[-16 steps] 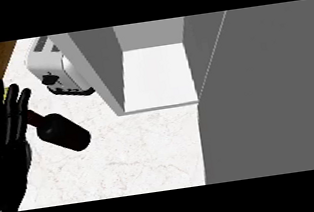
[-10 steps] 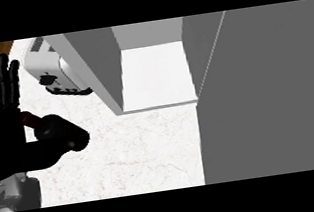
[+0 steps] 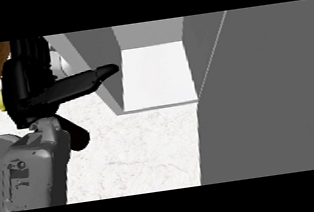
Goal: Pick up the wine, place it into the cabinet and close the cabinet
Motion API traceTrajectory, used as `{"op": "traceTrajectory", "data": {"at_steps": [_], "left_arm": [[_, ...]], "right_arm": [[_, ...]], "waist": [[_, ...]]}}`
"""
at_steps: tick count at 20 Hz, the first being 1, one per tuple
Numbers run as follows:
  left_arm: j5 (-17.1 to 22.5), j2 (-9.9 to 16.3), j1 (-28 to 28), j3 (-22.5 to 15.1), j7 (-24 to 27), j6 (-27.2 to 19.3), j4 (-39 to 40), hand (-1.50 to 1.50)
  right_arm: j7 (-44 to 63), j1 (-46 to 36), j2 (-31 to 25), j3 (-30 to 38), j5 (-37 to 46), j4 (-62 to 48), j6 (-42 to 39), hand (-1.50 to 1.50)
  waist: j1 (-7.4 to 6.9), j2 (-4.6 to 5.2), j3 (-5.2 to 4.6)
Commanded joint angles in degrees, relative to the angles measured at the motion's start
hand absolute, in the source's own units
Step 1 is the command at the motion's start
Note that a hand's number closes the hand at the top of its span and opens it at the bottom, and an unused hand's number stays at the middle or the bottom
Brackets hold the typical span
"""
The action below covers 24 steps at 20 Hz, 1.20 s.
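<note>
Cabinet door point(image 3: 269, 87): open, filling the 3 o'clock side of the view. Cabinet point(image 3: 155, 73): bare white interior exposed at 12 o'clock, ready to receive. Counter point(image 3: 137, 156): pale marbled top across 6 o'clock. Left forearm point(image 3: 35, 175): now risen from the lower edge at 8 o'clock, where 0.8 s ago only the hand showed. Left hand point(image 3: 32, 95): advanced up the view to 10 o'clock, fingers straight and together, thumb spread toward 3 o'clock, holding nothing. Wine bottle point(image 3: 80, 137): lying on the counter at 8 o'clock, just beside the wrist, largely covered by it; only a dark rounded end shows, no label or neck discernible. Judged consequence: pick-up not begun, since the hand has passed beyond the bottle instead of closing on it. Right hand: not in view.
</note>
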<state>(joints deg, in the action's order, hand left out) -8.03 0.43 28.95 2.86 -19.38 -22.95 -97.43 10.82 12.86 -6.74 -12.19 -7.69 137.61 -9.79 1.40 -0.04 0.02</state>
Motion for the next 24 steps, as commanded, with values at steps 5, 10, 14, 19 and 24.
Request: {"op": "traceTrajectory", "data": {"at_steps": [5, 10, 14, 19, 24], "left_arm": [[-4.96, -0.43, 6.09, -7.83, -9.09, -9.77, 1.46, -1.50], [-10.73, -0.38, 12.49, -11.05, -20.10, -14.31, -1.20, -1.50], [-10.68, -0.36, 14.84, -9.48, -20.31, -14.59, 2.50, -1.50], [-16.46, -0.34, 13.86, -13.57, -25.51, -18.29, -0.49, -1.50], [-18.33, -0.34, 15.10, -11.98, -25.95, -18.38, -0.24, -1.50]], "right_arm": [[9.84, 3.89, -1.25, -2.22, -2.24, 13.14, 1.13, -1.50], [12.87, 1.82, -0.89, -3.49, -1.29, 13.50, 3.08, -1.50], [13.68, 0.26, 0.07, -4.12, -0.32, 13.12, 4.86, -1.50], [14.56, 4.42, -1.75, -6.82, 0.40, 17.77, 3.76, -1.50], [15.70, 1.55, -0.92, -7.53, 1.93, 16.20, 5.92, -1.50]], "waist": [[-0.70, -0.11, -0.01], [-0.75, -0.30, 0.00], [-0.56, -0.08, -0.03], [0.11, -0.46, -0.01], [-0.31, -0.20, -0.03]]}}
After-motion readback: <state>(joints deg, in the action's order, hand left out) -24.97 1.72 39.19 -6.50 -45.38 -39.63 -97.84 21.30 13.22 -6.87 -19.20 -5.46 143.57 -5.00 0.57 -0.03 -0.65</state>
